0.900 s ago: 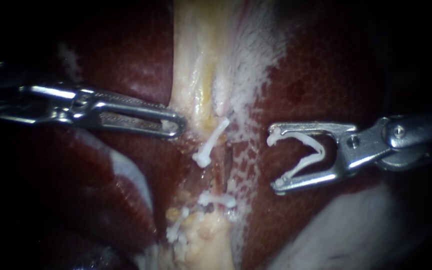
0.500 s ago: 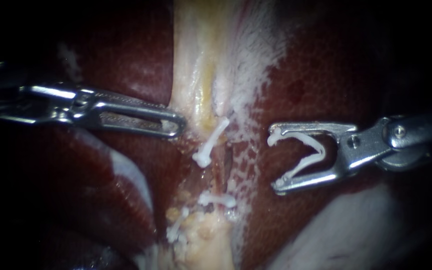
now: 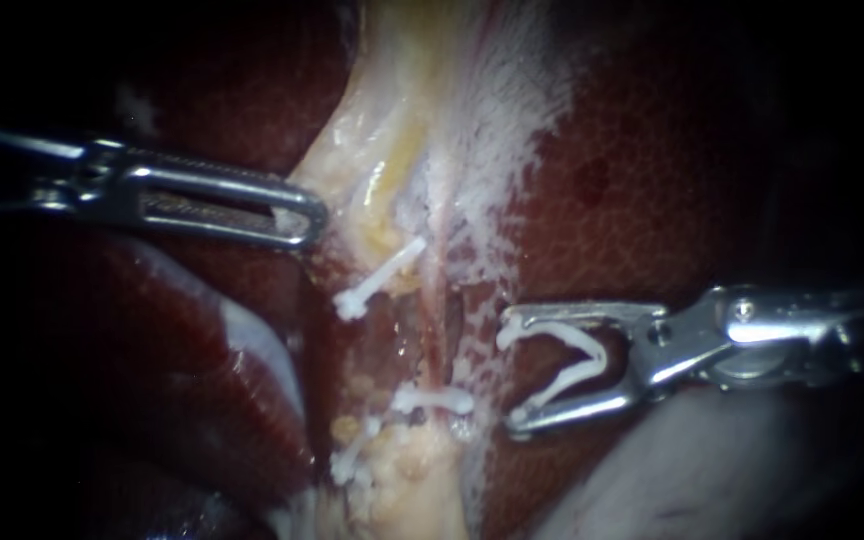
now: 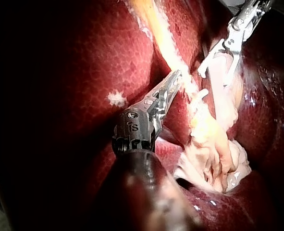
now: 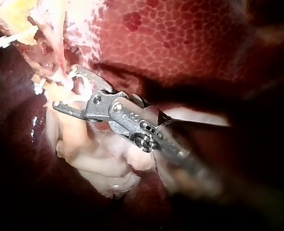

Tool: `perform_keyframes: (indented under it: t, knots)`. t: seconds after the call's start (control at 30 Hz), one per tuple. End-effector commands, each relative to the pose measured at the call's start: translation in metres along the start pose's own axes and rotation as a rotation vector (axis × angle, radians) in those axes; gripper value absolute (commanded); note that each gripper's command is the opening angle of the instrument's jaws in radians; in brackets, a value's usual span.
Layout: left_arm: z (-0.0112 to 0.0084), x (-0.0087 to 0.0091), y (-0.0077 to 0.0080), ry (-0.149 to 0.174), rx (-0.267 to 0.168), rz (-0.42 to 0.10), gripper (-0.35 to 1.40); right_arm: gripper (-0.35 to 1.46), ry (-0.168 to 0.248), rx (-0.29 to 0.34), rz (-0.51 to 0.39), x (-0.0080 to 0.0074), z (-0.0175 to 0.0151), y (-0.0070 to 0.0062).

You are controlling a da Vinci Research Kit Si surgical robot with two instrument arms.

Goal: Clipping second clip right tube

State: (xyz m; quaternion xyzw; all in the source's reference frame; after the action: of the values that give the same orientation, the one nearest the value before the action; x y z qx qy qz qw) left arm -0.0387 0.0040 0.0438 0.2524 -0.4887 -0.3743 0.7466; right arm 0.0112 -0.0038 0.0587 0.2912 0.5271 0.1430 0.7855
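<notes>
Carrying an open clip (image 3: 564, 362) in the right instrument (image 3: 509, 372), jaws spread wide, each one bearing on a leg of that white clip from its own side. Holding the clip's mouth toward the right tube (image 3: 441, 322), just beside it, apart from it and not around it. Gripping pale tissue (image 3: 357, 165) with the left instrument (image 3: 310, 216) on the opposite side, jaws closed together on the tissue's edge, pulling it taut toward the shaft. Confirmed from the left wrist camera: same jaws clamped on the yellowish strand, other instrument ahead and beyond. Deeper, between the two tips: a slanted clip (image 3: 379, 279) closed on the strand left of the right tube; a level clip (image 3: 434, 400) lying across the right tube lower down; a third clip (image 3: 350, 462) beside crumbly fat (image 3: 407, 470) at the strand's lower end. Behind everything, dark red liver (image 3: 642, 170) to both sides, its surface finely mottled.
</notes>
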Motion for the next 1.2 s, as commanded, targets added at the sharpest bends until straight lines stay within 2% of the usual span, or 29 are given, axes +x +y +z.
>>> perform_keyframes:
  t: [0.03,0.17,0.37,0.6,0.87,1.2]
  knots:
    - [-0.0003,-0.0003,-0.0004,-0.007,0.0,0.005,-0.35,0.6,-0.002,0.003,0.009,-0.0003,0.0006,0.0001]
    - [-0.0014,-0.0013,-0.0018,-0.018,-0.001,0.01,-0.35,0.6,-0.003,0.008,0.027,-0.0009,0.0022,0.0006]
    - [-0.0017,-0.0015,-0.003,-0.025,-0.004,0.008,-0.35,0.6,-0.005,0.019,0.048,-0.001,0.0042,0.0012]
    - [-0.0017,-0.0015,-0.003,-0.025,-0.004,0.008,-0.35,0.59,-0.012,0.053,0.071,-0.0001,0.0064,0.0014]
    - [-0.0015,-0.0014,-0.0031,-0.026,-0.006,0.008,-0.35,0.57,-0.022,0.095,0.071,0.001,0.0083,0.0007]
    - [-0.0014,-0.0012,-0.0031,-0.026,-0.007,0.009,-0.35,0.56,-0.024,0.103,0.091,0.0012,0.0085,0.0001]
